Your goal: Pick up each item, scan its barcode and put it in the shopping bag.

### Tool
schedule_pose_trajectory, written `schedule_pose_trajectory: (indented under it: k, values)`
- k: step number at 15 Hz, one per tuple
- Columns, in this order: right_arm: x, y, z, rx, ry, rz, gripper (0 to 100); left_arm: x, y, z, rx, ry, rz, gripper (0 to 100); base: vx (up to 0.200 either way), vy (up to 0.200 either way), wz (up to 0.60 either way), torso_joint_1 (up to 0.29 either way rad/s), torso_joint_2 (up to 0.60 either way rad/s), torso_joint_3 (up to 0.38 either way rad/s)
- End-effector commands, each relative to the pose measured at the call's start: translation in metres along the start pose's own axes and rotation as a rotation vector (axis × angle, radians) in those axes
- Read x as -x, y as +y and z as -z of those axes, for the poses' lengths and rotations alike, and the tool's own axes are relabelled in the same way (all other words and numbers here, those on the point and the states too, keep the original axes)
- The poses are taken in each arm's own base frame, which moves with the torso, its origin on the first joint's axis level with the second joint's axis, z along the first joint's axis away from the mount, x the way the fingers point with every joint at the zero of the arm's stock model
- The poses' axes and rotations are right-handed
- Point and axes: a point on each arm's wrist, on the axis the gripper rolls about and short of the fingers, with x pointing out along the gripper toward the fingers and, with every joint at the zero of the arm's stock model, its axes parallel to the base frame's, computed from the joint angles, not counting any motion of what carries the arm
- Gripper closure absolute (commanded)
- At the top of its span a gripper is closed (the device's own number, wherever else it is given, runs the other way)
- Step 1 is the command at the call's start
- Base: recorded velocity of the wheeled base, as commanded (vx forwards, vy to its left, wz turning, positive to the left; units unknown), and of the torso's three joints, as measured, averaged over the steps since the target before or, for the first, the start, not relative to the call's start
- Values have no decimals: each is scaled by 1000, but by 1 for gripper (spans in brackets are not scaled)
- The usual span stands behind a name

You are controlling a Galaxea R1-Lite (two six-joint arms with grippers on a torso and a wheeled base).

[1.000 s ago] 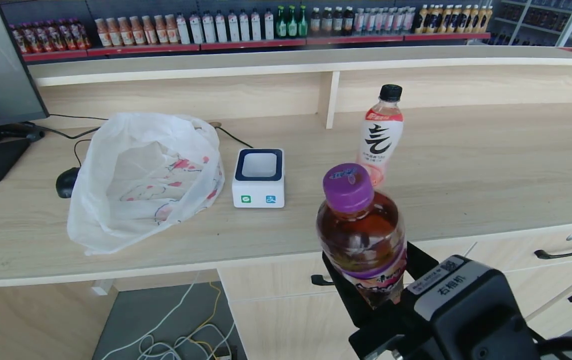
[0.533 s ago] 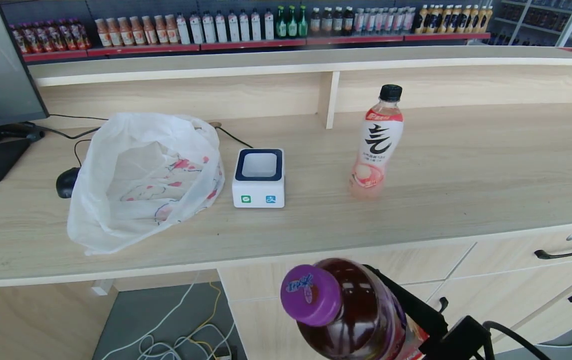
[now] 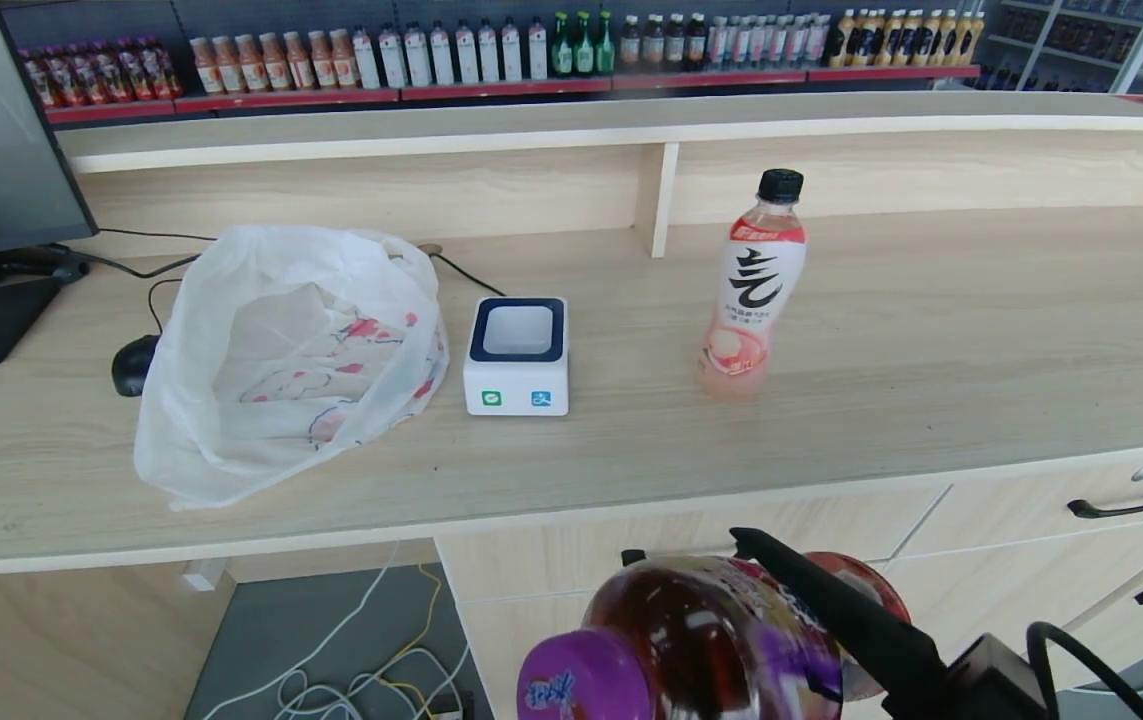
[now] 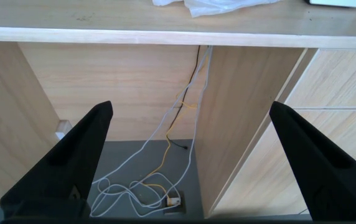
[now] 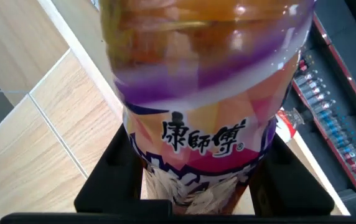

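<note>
Right tool (image 5: 200, 168) clamps tilted bottle (image 3: 711, 630) out before desk (image 3: 931, 330) edge; swinging toward scanner (image 3: 517, 355) could clip it. Left tool (image 4: 190, 109) spread wide, empty.

Black characters cross the label of the tea bottle (image 5: 200, 137), one large black brush character marks the pink bottle (image 3: 753, 290), and the scanner (image 3: 517, 355) bears small green and blue icons.

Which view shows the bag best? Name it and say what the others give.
Head view: the whole bag lies on the counter, left of the scanner. The left wrist view catches just its edge at the counter's lip. The right wrist view faces the bottle instead.
</note>
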Motion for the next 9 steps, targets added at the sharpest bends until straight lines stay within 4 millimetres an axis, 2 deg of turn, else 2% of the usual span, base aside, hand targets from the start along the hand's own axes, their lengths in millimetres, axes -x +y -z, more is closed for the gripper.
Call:
schedule_pose_trajectory:
  k: [1, 3, 9]
  values:
    - [6, -11, -11, -36, -51, 22, 100, 0, 0, 0, 0, 1, 0, 0, 0, 0, 0, 0, 0, 0]
    - [6, -10, -29, -22, -107, 22, 100, 0, 0, 0, 0, 1, 0, 0, 0, 0, 0, 0, 0, 0]
    - [-4, -7, -34, 57, -204, 7, 100, 0, 0, 0, 0, 1, 0, 0, 0, 0, 0, 0, 0, 0]
